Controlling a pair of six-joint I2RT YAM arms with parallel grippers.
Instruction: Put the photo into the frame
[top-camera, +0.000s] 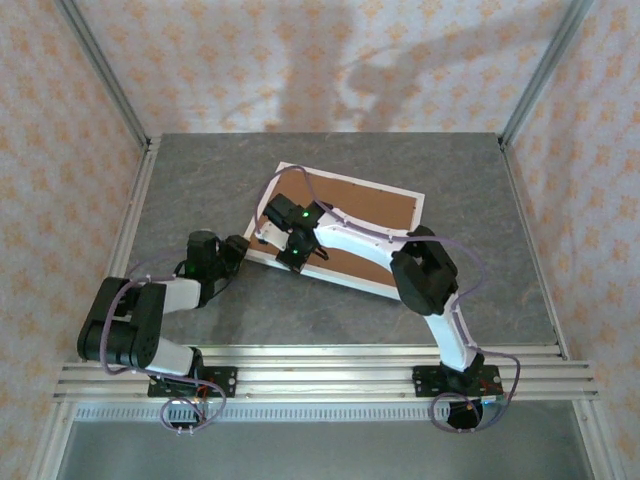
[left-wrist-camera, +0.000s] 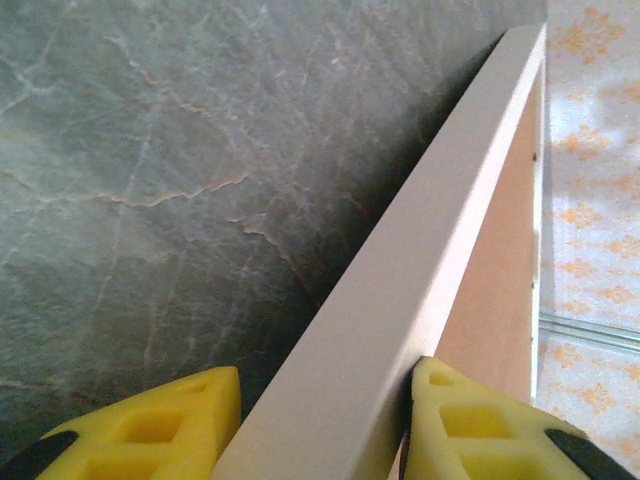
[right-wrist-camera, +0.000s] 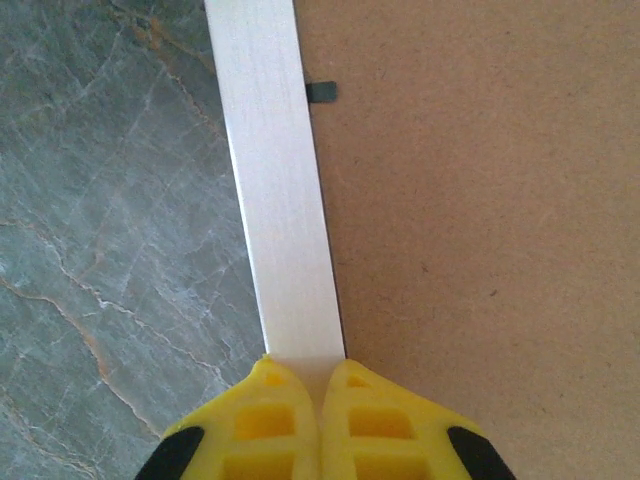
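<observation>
Our left pincer (left-wrist-camera: 320, 372) straddles one rail of the frame (left-wrist-camera: 400, 290), fingers partly apart, one touching the inner edge; whether it clamps, we cannot tell. Our right pincer (right-wrist-camera: 305, 368), fingers together, sits over a rail. We count one frame, lying mid tabletop (top-camera: 200, 180), and one brown backing board (right-wrist-camera: 480, 250) inside it.

I have open table (top-camera: 200, 180) to the left of the frame (top-camera: 350, 179), and a wider stretch to its right and on its near side, up to the rail (top-camera: 320, 362). The frame lies slantwise mid-table, its raised rim around the backing board (top-camera: 370, 205). My right arm (top-camera: 350, 240) lies across that board, and the left gripper (top-camera: 240, 246) straddles the rim at the near-left corner. Patterned walls (top-camera: 60, 120) close in three sides.
</observation>
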